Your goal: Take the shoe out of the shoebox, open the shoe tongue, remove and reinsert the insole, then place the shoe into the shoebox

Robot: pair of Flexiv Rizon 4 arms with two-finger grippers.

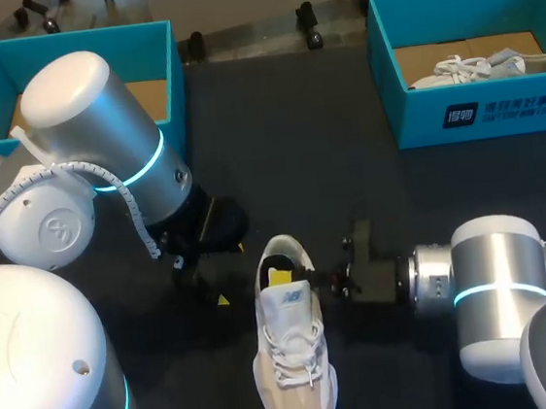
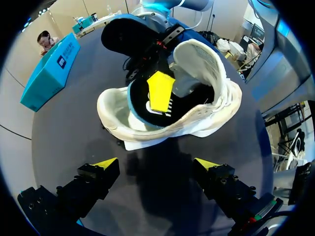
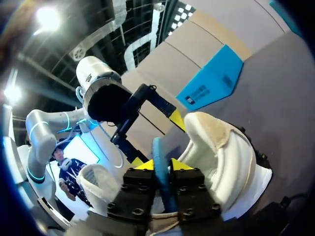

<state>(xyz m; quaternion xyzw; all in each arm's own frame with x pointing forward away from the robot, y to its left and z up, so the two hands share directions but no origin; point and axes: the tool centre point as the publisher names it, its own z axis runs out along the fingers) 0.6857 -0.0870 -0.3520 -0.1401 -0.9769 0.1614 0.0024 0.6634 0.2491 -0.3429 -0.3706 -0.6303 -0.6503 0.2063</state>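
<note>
A white sneaker (image 1: 293, 349) lies on the dark table, toe toward the near edge. From the right, my right gripper (image 1: 306, 281) reaches into its heel opening. In the right wrist view this gripper (image 3: 161, 166) is shut on the upright blue edge of the insole (image 3: 158, 150), beside the padded white collar (image 3: 221, 147). My left gripper (image 1: 201, 280) hovers just left of the heel. It is open (image 2: 156, 164), with the shoe (image 2: 197, 118) ahead of it and nothing between its fingers. One yellow tip of the right gripper (image 2: 160, 91) shows inside the shoe, next to the blue insole rim (image 2: 132, 101).
A teal shoebox (image 1: 478, 110) stands at the back right with another white shoe (image 1: 488, 67) in it. A second teal box (image 1: 167, 74) sits at the back left, partly behind my left arm. Dark table surface stretches between the boxes.
</note>
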